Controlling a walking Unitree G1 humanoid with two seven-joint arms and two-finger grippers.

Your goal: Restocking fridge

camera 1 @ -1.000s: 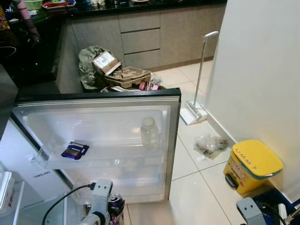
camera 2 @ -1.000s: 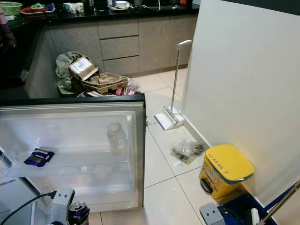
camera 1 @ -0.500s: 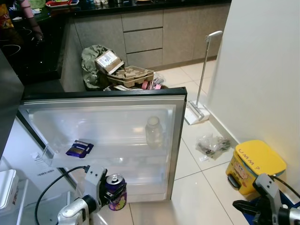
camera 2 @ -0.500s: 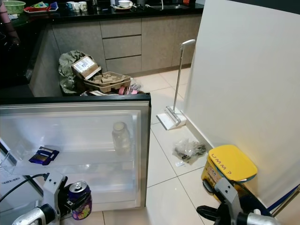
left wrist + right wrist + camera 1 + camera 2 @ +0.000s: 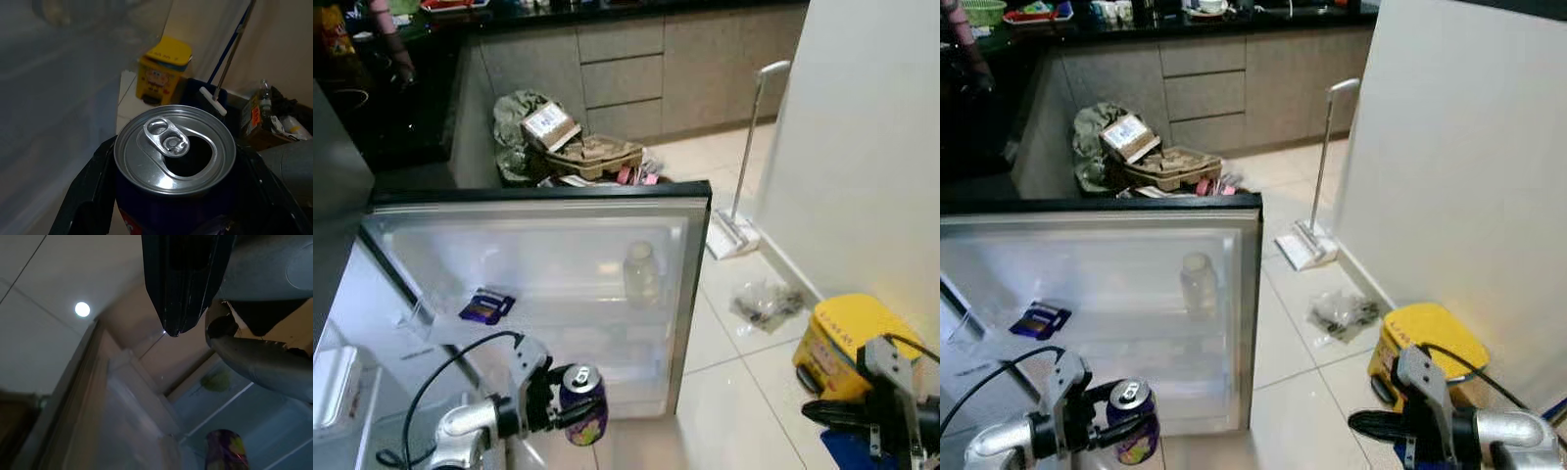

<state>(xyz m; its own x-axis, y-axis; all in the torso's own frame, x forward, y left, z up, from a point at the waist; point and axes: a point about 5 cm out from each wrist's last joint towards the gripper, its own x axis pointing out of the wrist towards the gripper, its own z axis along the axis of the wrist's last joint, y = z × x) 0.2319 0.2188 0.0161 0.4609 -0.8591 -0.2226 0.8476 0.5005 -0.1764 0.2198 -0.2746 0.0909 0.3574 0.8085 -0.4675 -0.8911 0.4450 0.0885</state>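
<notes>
My left gripper [image 5: 566, 411] is shut on a purple drink can [image 5: 584, 418], held upright low in front of the open fridge door [image 5: 697, 257]. The left wrist view shows the can's silver top [image 5: 175, 156] with its opened tab between the black fingers. The door shelf carries a clear bottle [image 5: 641, 274] and a small purple packet [image 5: 487, 307]. My right gripper [image 5: 1371, 426] hangs low at the right in front of the yellow bin, with its fingers [image 5: 181, 284] pressed together and nothing in them.
A yellow pedal bin [image 5: 850, 333] stands against the white wall on the right. A crumpled plastic bag [image 5: 764, 301] lies and a flat mop [image 5: 734, 235] stands on the tiled floor. Cardboard and rubbish [image 5: 578, 152] are piled behind the door. A pink bottle [image 5: 396, 44] is on the counter.
My left arm has lifted the can up and to the right, towards the door. My right arm has risen into view by the bin. The camera has shifted slightly.
</notes>
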